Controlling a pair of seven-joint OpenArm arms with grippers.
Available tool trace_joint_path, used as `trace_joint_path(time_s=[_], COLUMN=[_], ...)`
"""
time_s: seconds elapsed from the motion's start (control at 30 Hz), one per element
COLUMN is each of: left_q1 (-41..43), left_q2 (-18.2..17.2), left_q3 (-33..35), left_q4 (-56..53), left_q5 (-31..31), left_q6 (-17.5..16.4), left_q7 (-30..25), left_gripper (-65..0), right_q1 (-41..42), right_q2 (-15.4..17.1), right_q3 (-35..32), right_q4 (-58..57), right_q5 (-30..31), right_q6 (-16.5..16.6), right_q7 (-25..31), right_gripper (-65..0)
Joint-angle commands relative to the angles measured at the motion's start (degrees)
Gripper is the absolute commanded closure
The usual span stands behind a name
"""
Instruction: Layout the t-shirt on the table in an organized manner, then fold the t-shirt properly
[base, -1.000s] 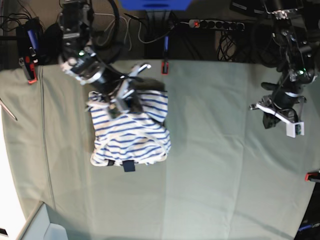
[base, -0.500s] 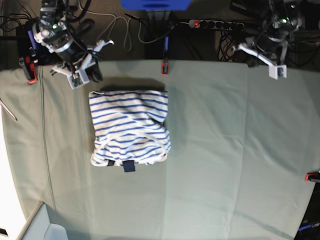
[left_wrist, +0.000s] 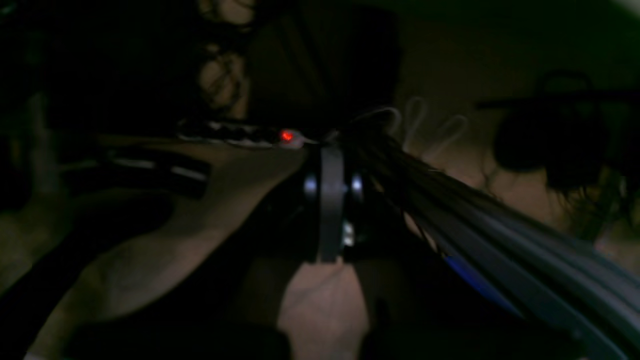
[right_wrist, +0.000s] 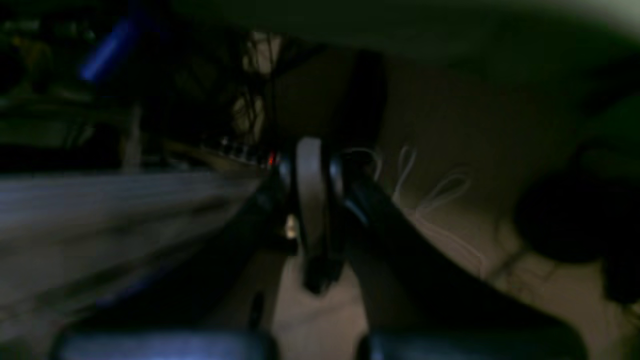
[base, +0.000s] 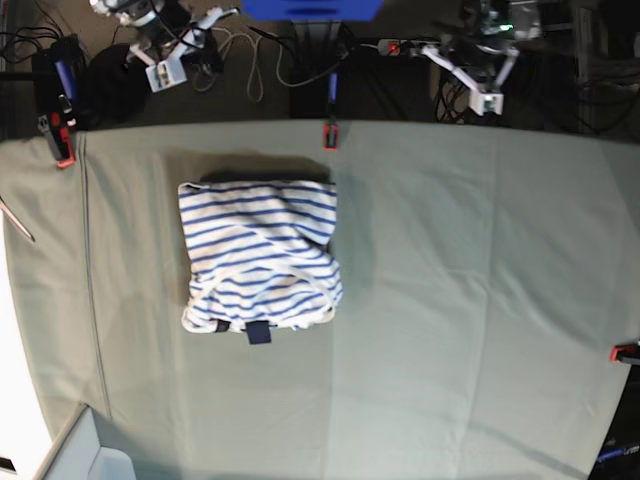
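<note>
We see the t-shirt (base: 259, 258) folded on the table (base: 470, 300), well apart from our left gripper (base: 478, 75) and right gripper (base: 170, 45), both pressed together, empty, beyond the table's far edge.

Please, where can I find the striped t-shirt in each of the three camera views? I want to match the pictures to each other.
Base view: the t-shirt lies folded on the table, left of centre.
Left wrist view: not in it; dark and blurred.
Right wrist view: not in it; dark and blurred.
Shared landmark: the red light of the power strip, seen in the left wrist view and the right wrist view.
</note>
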Motion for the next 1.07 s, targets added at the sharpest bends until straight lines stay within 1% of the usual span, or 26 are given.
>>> trace_joint_path(time_s=[0.0, 0.07, 0.17, 0.2, 0.23, 0.27, 0.3, 0.37, 0.4, 0.43, 0.47, 0.5, 0.57, 0.63, 0.73, 0.83, 0.93, 1.0, 1.03], left_q1=[-0.58, -3.48, -8.75, -11.04, -13.85, -17.02, -19.92, -25.02, -26.69, -27.65, -28.01, -28.01, -28.36, -28.62, -28.71, -28.62, -28.45, -28.36, -28.36], left_q2=[-0.27, -0.27, -0.27, -0.27, -0.27, -0.27, -0.27, -0.27, -0.27, -0.36, -0.44, -0.53, -0.80, -0.97, -1.94, -2.29, -2.29, -2.29, -2.20], left_q3=[1.18, 3.21, 5.05, 5.32, 5.58, 5.84, 5.84, 5.67, 5.67, 5.67, 5.76, 5.76, 5.76, 5.84, 5.84, 5.84, 5.67, 5.76, 5.76], left_q4=[-3.49, -12.37, -27.05, -33.21, -39.98, -46.57, -53.25, -64.86, -68.99, -71.19, -71.45, -71.45, -71.36, -71.36, -71.36, -71.36, -71.45, -71.45, -71.45], left_q5=[0.07, 0.87, 1.22, 1.04, 1.13, 1.13, 1.22, 1.04, 1.04, 1.13, 1.13, 1.13, 1.22, 1.30, 1.30, 3.06, 5.52, 5.70, 5.79], left_q6=[-0.31, -0.22, -0.22, -0.22, -0.22, -0.31, -0.22, -0.04, -0.04, 0.05, 0.84, 2.24, 6.20, 8.66, 8.92, 9.19, 9.19, 9.01, 9.01], left_q7=[-2.88, -7.54, -14.66, -17.65, -20.81, -23.98, -27.05, -32.85, -35.49, -37.51, -38.66, -38.92, -38.83, -38.83, -38.74, -38.66, -37.43, -35.23, -34.52], left_gripper=[0.0, 0.0, 0.0, 0.0, 0.0, 0.0, 0.0, 0.0, 0.0, 0.0, 0.0, 0.0, -0.1, -0.1, -0.1, -0.1, -0.1, -0.1, -0.1], right_q1=[-0.04, 2.60, 8.31, 10.51, 12.36, 14.20, 15.87, 18.95, 20.53, 21.94, 23.70, 25.02, 27.39, 28.97, 29.59, 29.59, 29.68, 29.68, 29.59], right_q2=[0.61, 1.67, 3.51, 3.87, 3.87, 3.95, 3.95, 3.95, 3.95, 3.95, 3.87, 3.78, 3.78, 3.60, 3.51, 3.78, 3.95, 3.95, 3.95], right_q3=[0.08, -0.45, -2.91, -3.44, -3.61, -3.61, -3.88, -3.97, -3.97, -3.97, -3.97, -3.97, -3.97, -3.97, -5.20, -10.82, -15.39, -17.33, -18.47], right_q4=[-2.82, -11.00, -24.80, -29.72, -34.47, -38.78, -42.73, -50.91, -55.22, -59.09, -62.69, -65.50, -70.43, -72.89, -74.03, -74.03, -74.47, -74.47, -74.91], right_q5=[0.61, 0.53, 0.53, 0.53, 0.53, 0.53, 0.53, 0.53, 0.53, 0.53, 0.53, 0.53, 0.53, 0.53, 0.44, 0.44, 0.44, 0.44, 0.44], right_q6=[1.56, 1.56, 1.56, 1.56, 0.82, -1.47, -4.46, -11.40, -14.13, -16.59, -18.79, -20.19, -23.36, -28.19, -35.84, -42.35, -49.82, -53.78, -54.66], right_q7=[3.22, 6.56, 10.95, 12.80, 15.17, 17.81, 20.45, 24.49, 26.25, 27.66, 28.98, 30.03, 32.32, 33.99, 34.16, 34.16, 34.08, 34.08, 34.08], right_gripper=[0.0, 0.0, 0.0, 0.0, 0.0, 0.0, 0.0, 0.0, 0.0, 0.0, 0.0, 0.0, 0.0, 0.0, 0.0, 0.0, 0.0, 0.0, 0.0])
